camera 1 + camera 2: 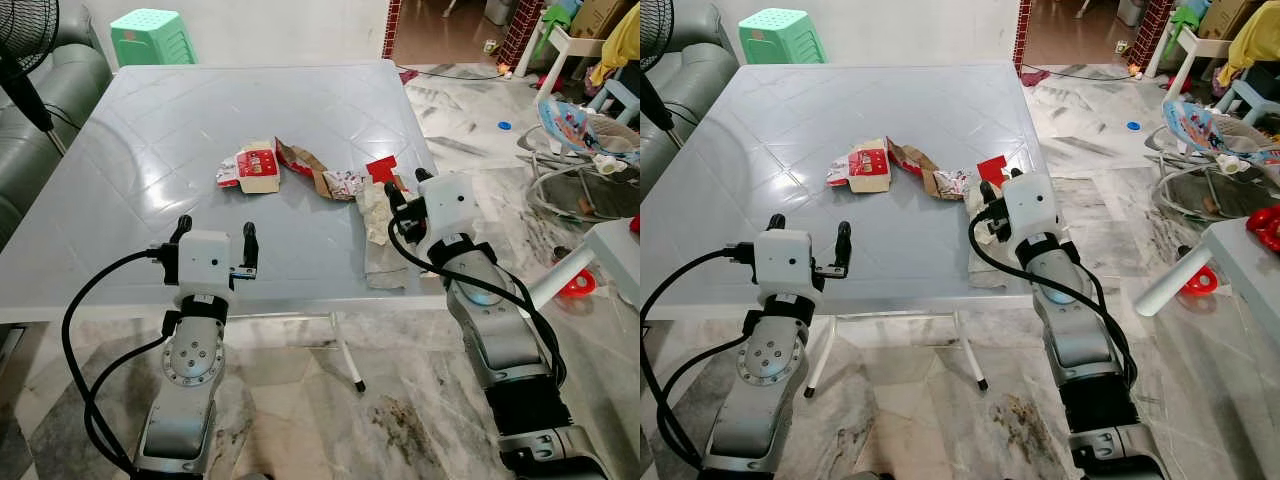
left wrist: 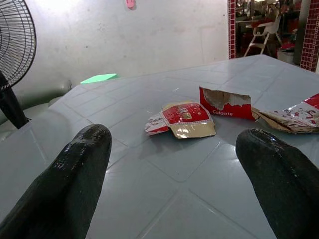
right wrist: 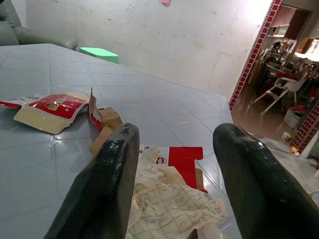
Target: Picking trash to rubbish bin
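Directly beneath the right end effector [image 1: 406,187] (fingers spread) lies crumpled paper [image 3: 167,209].

A grey table [image 1: 150,170] bears a flattened carton [image 1: 250,166], torn wrapper [image 1: 315,172] and crumpled paper [image 1: 378,215].

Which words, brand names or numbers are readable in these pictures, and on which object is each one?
"Colgate": on the torn red carton on the table.
Flattened red and cream carton: print too small to read.
Crumpled receipt paper: a few digits near its edge, ending in "0-20".
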`<state>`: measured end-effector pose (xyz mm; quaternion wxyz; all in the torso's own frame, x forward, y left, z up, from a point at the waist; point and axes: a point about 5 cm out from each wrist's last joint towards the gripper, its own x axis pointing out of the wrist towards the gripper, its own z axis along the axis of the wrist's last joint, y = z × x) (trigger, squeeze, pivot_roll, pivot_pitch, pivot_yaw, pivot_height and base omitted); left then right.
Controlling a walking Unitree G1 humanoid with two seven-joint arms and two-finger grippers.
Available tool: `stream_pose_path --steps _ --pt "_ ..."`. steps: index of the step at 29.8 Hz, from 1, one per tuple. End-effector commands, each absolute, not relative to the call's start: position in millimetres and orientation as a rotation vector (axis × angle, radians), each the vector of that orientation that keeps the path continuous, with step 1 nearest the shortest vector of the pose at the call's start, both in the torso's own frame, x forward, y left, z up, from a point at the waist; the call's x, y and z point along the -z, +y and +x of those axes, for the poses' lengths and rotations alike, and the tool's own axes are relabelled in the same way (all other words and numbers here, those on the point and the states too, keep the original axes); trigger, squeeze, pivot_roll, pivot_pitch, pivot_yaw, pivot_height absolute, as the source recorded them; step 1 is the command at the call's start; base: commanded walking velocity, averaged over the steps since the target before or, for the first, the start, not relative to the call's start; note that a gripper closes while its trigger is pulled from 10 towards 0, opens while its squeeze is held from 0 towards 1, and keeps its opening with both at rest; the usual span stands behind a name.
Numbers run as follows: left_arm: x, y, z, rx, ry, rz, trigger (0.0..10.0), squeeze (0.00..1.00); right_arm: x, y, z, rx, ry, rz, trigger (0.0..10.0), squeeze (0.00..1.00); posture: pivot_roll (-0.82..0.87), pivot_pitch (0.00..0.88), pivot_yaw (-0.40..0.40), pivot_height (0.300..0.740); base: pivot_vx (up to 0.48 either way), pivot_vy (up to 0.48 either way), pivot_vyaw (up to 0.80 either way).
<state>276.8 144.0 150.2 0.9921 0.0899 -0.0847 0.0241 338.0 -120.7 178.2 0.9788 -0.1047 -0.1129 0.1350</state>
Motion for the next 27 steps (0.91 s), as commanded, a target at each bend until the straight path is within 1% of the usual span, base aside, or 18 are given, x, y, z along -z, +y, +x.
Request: stream_pose_path --steps 1,11,27 --pt "-148.6 146.3 276.6 -0.059 -0.164 0.168 10.0 0.00 -182.6 -121.6 336.6 -0.264 -0.240 -0.211 10.0 1.00 0.03 0.078 -0.034 0.740 0.000 0.000 0.00" --pt "-148.7 149.7 277.8 -0.070 -0.153 0.139 10.0 0.00 -180.9 -124.2 337.0 -0.242 -0.227 -0.213 10.0 1.00 0.03 0.080 -0.028 0.740 0.000 0.000 0.00" --pt "-147.6 151.1 279.3 -0.060 -0.133 0.143 10.0 0.00 -179.5 -126.1 339.2 -0.211 -0.206 -0.216 10.0 1.00 0.04 0.080 -0.024 0.740 0.000 0.470 0.00"
